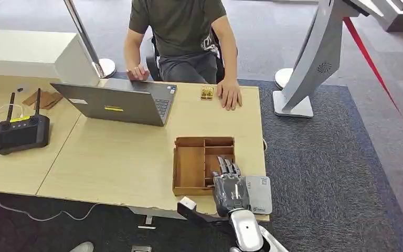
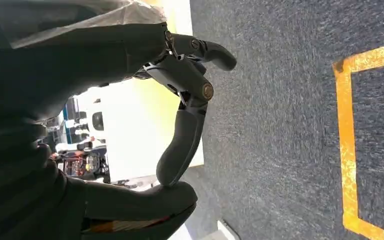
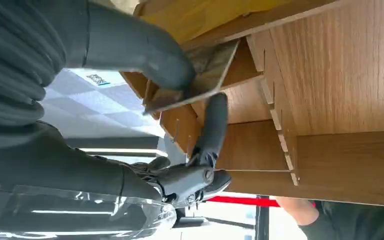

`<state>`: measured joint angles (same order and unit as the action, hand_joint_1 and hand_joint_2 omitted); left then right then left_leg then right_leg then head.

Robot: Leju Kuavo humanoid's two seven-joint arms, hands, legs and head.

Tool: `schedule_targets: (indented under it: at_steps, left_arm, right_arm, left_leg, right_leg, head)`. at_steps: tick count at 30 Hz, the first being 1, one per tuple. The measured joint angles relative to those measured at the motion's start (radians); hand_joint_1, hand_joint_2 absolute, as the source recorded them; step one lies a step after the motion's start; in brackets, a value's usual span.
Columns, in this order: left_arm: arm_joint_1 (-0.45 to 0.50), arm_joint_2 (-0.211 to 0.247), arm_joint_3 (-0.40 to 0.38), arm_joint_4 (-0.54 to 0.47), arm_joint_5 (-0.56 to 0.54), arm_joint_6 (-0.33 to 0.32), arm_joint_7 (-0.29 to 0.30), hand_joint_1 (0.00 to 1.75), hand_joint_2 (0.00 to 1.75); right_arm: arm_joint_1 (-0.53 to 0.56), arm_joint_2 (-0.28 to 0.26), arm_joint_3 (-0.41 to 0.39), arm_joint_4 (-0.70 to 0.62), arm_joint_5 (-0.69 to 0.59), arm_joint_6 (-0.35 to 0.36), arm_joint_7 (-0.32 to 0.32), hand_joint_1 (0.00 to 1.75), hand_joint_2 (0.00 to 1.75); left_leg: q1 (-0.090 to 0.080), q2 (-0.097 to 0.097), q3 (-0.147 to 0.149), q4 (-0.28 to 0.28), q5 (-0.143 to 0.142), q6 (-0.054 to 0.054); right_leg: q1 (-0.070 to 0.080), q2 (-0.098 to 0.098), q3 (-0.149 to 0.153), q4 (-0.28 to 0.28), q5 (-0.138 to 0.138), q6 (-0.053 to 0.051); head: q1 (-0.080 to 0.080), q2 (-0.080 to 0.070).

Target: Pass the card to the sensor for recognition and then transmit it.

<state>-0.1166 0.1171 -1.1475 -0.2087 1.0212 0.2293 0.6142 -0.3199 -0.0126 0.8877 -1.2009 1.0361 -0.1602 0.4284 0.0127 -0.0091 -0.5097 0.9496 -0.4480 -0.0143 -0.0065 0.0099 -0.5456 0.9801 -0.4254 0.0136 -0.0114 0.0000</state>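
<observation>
Right hand (image 3: pixel 145 100) pinching card (image 3: pixel 200 80) btwn thumb & finger inside wooden tray (image 1: pixel 190 167); lift straight, clear dividers, then w/ card flat to sensor (image 1: pixel 258 193). Left hand (image 2: pixel 145 100) curled, nothing in it.

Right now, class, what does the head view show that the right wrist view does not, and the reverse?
Head view alone: the laptop, the remote controller, the grey sensor beside the right hand.
Right wrist view alone: the card pinched between thumb and finger.
Both: the right hand, the wooden box and the seated person.
</observation>
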Motion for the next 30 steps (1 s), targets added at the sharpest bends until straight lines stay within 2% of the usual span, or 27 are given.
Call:
schedule_targets:
  at_steps: [5, 23, 30]
  left_arm:
    - [0.0, 0.0, 0.0, 0.0, -0.004, 0.0, 0.0, 0.0, 1.75]
    - [0.0, 0.0, 0.0, 0.0, -0.003, 0.0, 0.002, 0.0, 1.75]
    - [0.0, 0.0, 0.004, 0.0, 0.008, 0.0, 0.002, 0.0, 1.75]
  right_arm:
    - [0.0, -0.002, 0.0, 0.0, -0.001, 0.009, 0.004, 1.66, 1.75]
    - [0.0, -0.003, 0.0, 0.006, 0.008, 0.013, 0.011, 1.68, 1.75]
    - [0.0, -0.002, 0.0, 0.003, 0.023, -0.032, -0.002, 1.75, 1.75]
  left_leg:
    - [0.0, 0.0, 0.0, 0.0, 0.0, 0.0]
    - [0.0, 0.0, 0.001, 0.0, 0.0, 0.0]
    - [0.0, 0.0, 0.0, 0.0, 0.0, 0.0]
  right_leg:
    - [0.0, 0.0, 0.0, 0.0, 0.0, 0.0]
    - [0.0, 0.0, 0.0, 0.0, 0.0, 0.0]
    - [0.0, 0.0, 0.0, 0.0, 0.0, 0.0]
  head:
    - [0.0, 0.0]
    - [0.0, 0.0]
    - [0.0, 0.0]
